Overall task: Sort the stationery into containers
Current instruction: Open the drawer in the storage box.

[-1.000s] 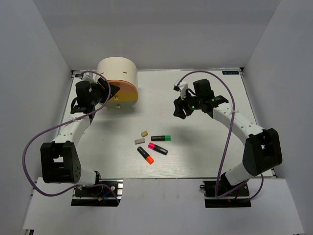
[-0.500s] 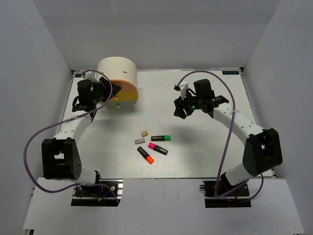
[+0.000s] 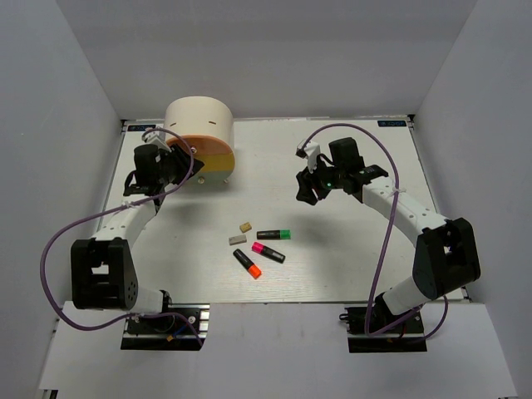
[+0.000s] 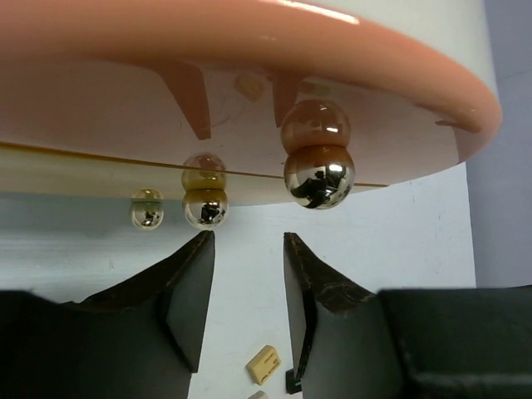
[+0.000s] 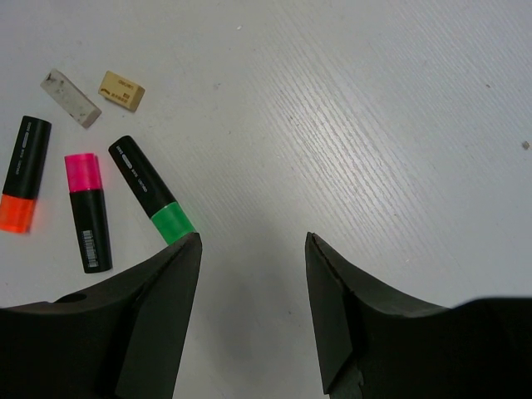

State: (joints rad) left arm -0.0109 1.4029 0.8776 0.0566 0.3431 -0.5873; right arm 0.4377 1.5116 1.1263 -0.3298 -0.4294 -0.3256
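The cream drum container [image 3: 198,123] stands at the back left, with its orange drawer [image 3: 214,151] shut. My left gripper [image 3: 177,158] hangs right in front of it, open with a narrow gap and nothing between its fingers. In the left wrist view the drawer's shiny round knob [image 4: 318,175] sits just beyond the gripper [image 4: 247,243], slightly to the right. Mid-table lie the green highlighter [image 3: 274,234], pink highlighter [image 3: 268,252], orange highlighter [image 3: 247,263], a beige eraser [image 3: 245,225] and a grey eraser [image 3: 238,239]. My right gripper [image 3: 306,186] hovers open, up and to the right of them.
Two smaller knobs [image 4: 205,208] [image 4: 147,214] show on the drum's lower sections. White walls close in the table on three sides. In the right wrist view, bare tabletop lies under the gripper [image 5: 253,243], with the green highlighter [image 5: 150,199] just to its left.
My left gripper has moved closer to the drum's drawer front and its jaws have narrowed. The right arm and the stationery have not moved.
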